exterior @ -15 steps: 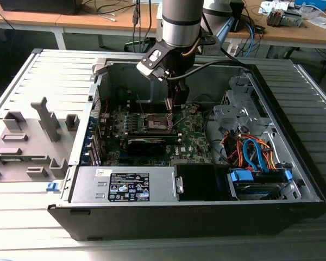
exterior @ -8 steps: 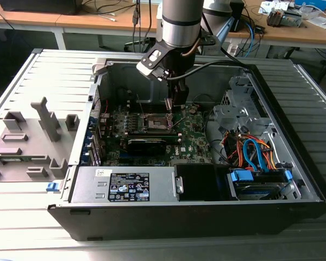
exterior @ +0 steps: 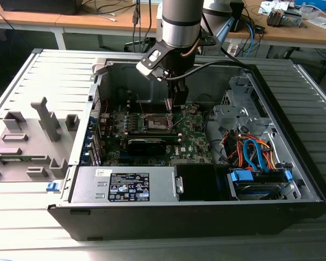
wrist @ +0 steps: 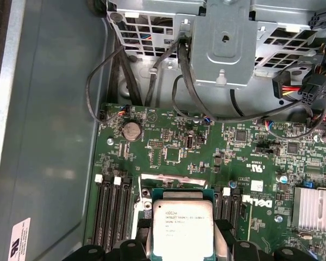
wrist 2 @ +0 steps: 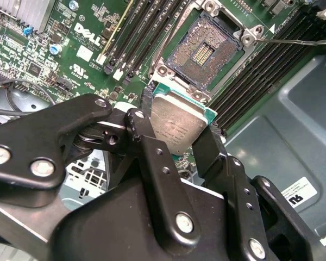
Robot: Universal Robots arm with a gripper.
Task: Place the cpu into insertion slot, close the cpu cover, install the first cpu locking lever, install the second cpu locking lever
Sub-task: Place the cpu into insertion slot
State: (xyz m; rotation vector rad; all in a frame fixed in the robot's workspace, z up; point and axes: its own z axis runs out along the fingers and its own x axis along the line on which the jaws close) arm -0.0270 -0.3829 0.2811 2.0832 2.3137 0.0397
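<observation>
- In the exterior view an open computer case lies on the table. Nearest in it is a grey power supply box along the front wall, and a bundle of blue and orange cables sits at about 2 o'clock from it.
- At 9 o'clock from the case, a grey holder block rests on the table.
- Further in, the green circuit board carries a long black card.
- Just past the card, at 12 o'clock from it, lies the insertion slot. In the second wrist view its dark contact field is bare, and a thin metal lever sticks out from one corner.
- The claw hangs at the slot's 3 o'clock edge, closed on the cpu. Its black fingers press on two opposite edges.
- The cpu is held just beside the slot and is not seated in it. Its silvery top faces the camera in both wrist views.
- Farthest, at 12 o'clock, stands a wooden table with hanging cables.
</observation>
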